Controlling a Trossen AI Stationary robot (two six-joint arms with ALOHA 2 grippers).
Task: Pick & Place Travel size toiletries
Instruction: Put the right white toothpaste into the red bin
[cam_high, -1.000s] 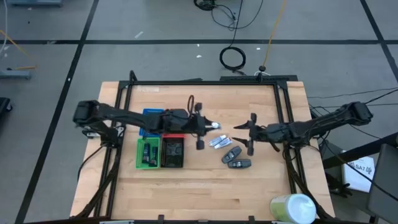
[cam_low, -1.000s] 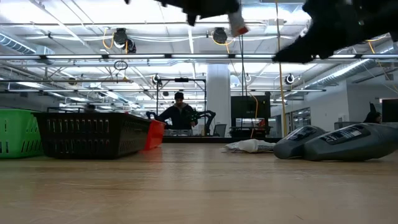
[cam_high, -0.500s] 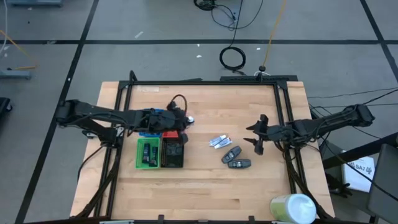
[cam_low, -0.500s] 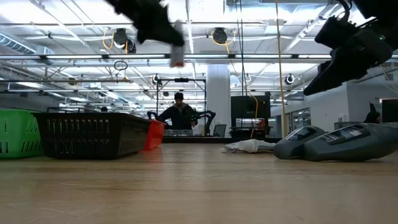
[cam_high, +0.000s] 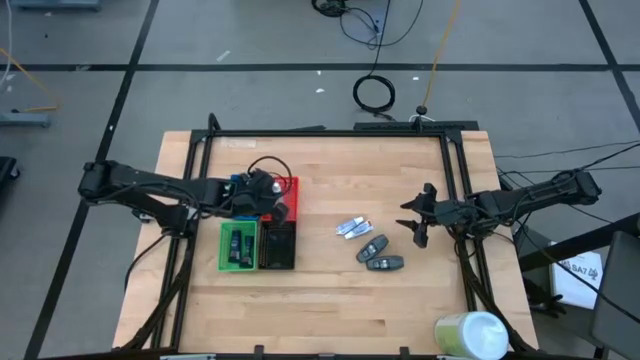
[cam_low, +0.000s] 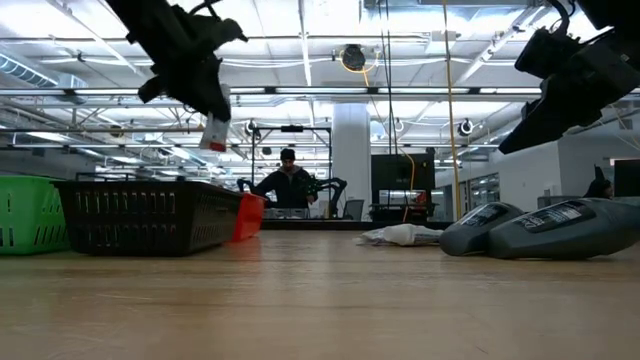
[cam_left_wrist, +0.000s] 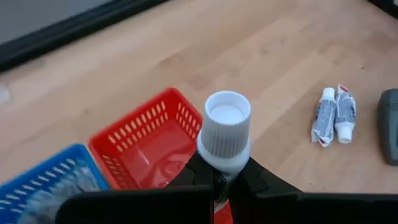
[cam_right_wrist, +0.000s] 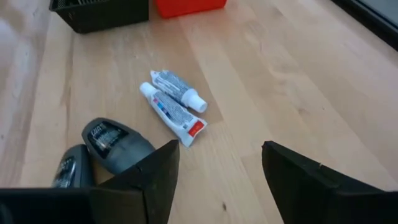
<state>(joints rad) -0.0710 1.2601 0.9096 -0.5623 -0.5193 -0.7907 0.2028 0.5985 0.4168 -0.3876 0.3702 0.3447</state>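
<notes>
Left gripper (cam_left_wrist: 221, 180), fingers clamped on a small white tube with a ribbed cap (cam_left_wrist: 224, 134), held aloft over the red tray (cam_left_wrist: 149, 146); in the low view the same tube (cam_low: 212, 132) hangs cap-up from the gripper (cam_low: 205, 95) above the black tray (cam_low: 150, 215), clear of its rim. From above, the left gripper (cam_high: 262, 190) sits over the cluster of trays at the table's left-centre: red tray (cam_high: 288, 188) behind, black tray (cam_high: 277, 245) in front of it, green tray (cam_high: 237, 245) just beside the black one, and the blue tray (cam_left_wrist: 43, 186) next to the red one. Right gripper (cam_high: 422, 215), jaws apart and holding nothing, hovers off the table (cam_high: 330, 300) at the right of the loose items. Two white tubes (cam_right_wrist: 174, 106) lie side by side, touching, on the bare wood near the table's middle; two dark grey oblong packs (cam_high: 378, 255) rest just in front of them, close together. Large pale green-white cylinder (cam_high: 470, 335) stands at the table's front right corner, well apart from the rest. A person (cam_low: 288, 180) shows in the room beyond the table
</notes>
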